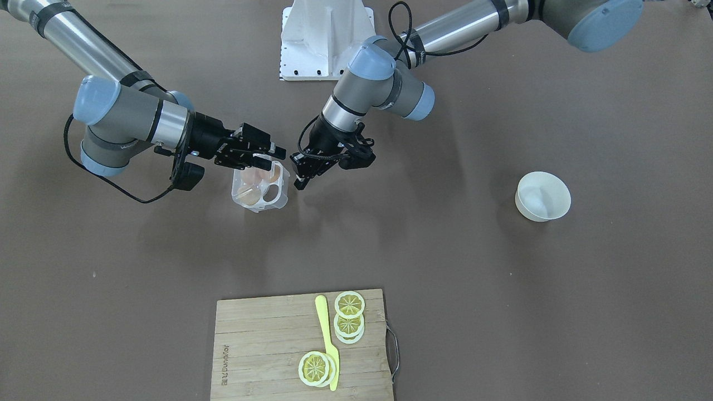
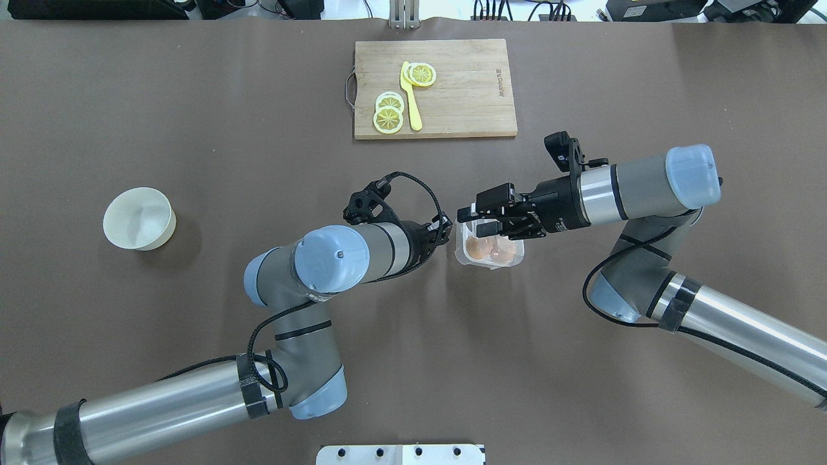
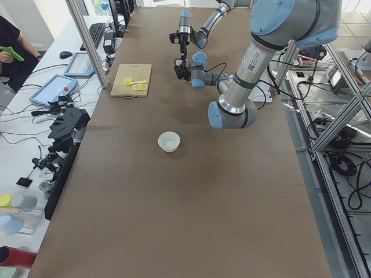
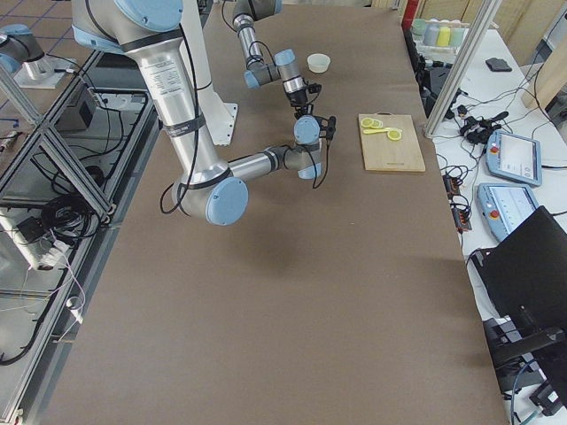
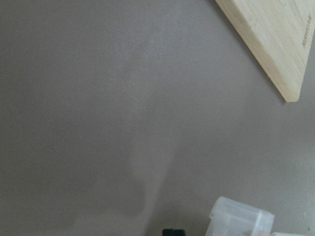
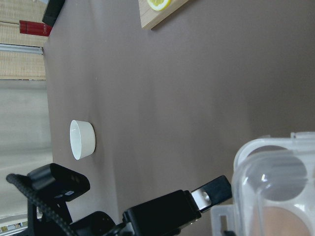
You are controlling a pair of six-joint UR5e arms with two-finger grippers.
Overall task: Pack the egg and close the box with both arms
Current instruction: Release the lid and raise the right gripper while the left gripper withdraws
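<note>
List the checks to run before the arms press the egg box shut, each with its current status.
1. Eggs in the box: ok, orange-brown eggs sit in its cells.
2. Bowl empty: ok, nothing in it.
3. Lid fully latched: cannot tell through the clear plastic.
4. Right gripper above the box: ok; whether it grips anything, cannot tell.
5. Left gripper clear of the box: ok, beside it, not touching, apparently shut.
</note>
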